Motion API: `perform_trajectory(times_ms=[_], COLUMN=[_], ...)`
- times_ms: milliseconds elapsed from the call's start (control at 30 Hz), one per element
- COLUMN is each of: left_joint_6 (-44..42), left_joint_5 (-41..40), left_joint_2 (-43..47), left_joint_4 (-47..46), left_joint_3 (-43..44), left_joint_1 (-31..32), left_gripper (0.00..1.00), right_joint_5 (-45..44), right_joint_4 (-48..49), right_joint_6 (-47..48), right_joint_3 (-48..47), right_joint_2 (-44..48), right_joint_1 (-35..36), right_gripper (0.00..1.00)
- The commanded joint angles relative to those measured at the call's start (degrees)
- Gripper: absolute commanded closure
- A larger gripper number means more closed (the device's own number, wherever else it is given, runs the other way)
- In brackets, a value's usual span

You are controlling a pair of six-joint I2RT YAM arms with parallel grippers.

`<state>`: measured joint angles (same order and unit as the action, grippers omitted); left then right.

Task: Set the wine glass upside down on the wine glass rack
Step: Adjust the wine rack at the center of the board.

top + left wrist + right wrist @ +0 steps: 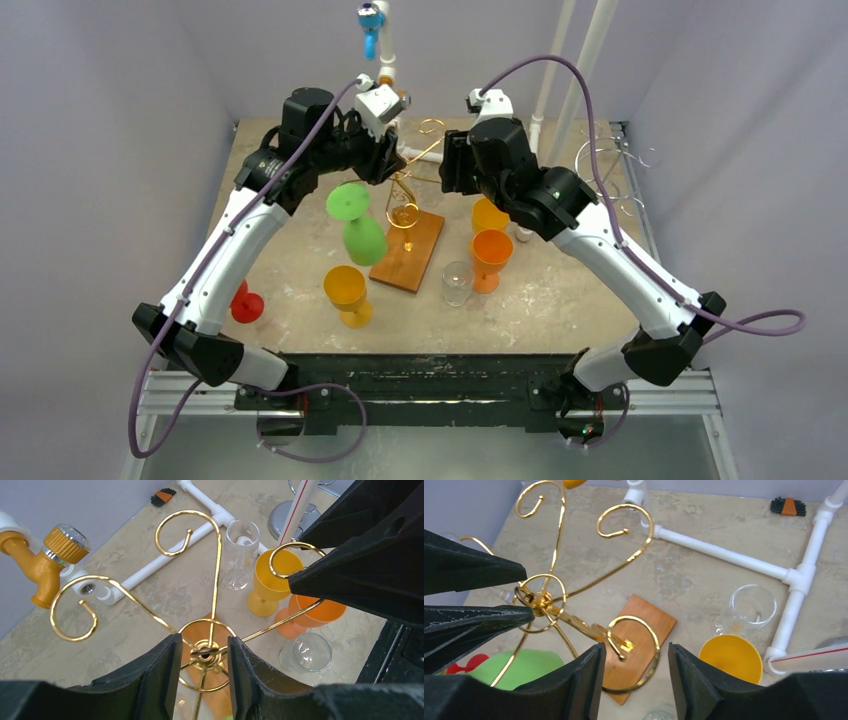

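Near the left edge of the table [560,300] stands a red glass [245,303], well apart from the work. The left gripper [204,647] hangs over the middle of the table, above the centre of the gold wine glass rack [542,601]. Its jaws are spread, one on each side of the hub, and pinch nothing.

Just below it is the green wine glass [364,242], foot up and bowl down, at the left side of the rack. I cannot tell if its foot sits fully on a wire arm or only leans there. A yellow glass [347,292] stands nearer the front edge, close to the green bowl.

The rack stands on a wooden base [410,255]. To the right of it are a clear glass [457,283] and an orange glass [491,252]. The right gripper [635,652] hovers over the right side of the rack, jaws apart and empty, with a gold curl below them.

In my judgement the danger is in pulling away. The left jaws are very near the hub and the green foot. A sideways move could catch a wire, tilt the rack and shake the glass off. If the foot is seated only partly, a small knock may drop it onto the yellow glass. The right jaws could hook the curl in the same way.
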<state>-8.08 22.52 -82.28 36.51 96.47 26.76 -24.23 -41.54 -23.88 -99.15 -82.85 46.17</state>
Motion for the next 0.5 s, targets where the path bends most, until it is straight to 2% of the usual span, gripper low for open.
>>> perform_trajectory(times_ms=[0, 133, 333, 467], left_joint_6=[1.0, 1.0, 0.8, 0.7], left_joint_5=[-0.1, 0.2, 1.0, 3.9], left_joint_2=[1.9, 2.3, 2.1, 2.0], left_joint_4=[0.7, 0.8, 1.2, 3.3], left_joint_3=[2.4, 2.5, 4.7, 7.8], left_joint_1=[0.0, 0.0, 0.0, 0.0], left_gripper=[0.58, 0.58, 0.57, 0.52], right_joint_5=[2.4, 2.7, 2.7, 2.8], right_joint_4=[2.0, 2.5, 2.8, 2.9], right_joint_6=[1.1, 0.6, 0.2, -0.2], right_joint_3=[-2.4, -0.9, 0.7, 1.8], right_joint_2=[-0.3, 0.2, 0.7, 0.8], right_joint_1=[-0.2, -0.2, -0.2, -0.3], right_gripper=[0.50, 0.61, 0.72, 0.75])
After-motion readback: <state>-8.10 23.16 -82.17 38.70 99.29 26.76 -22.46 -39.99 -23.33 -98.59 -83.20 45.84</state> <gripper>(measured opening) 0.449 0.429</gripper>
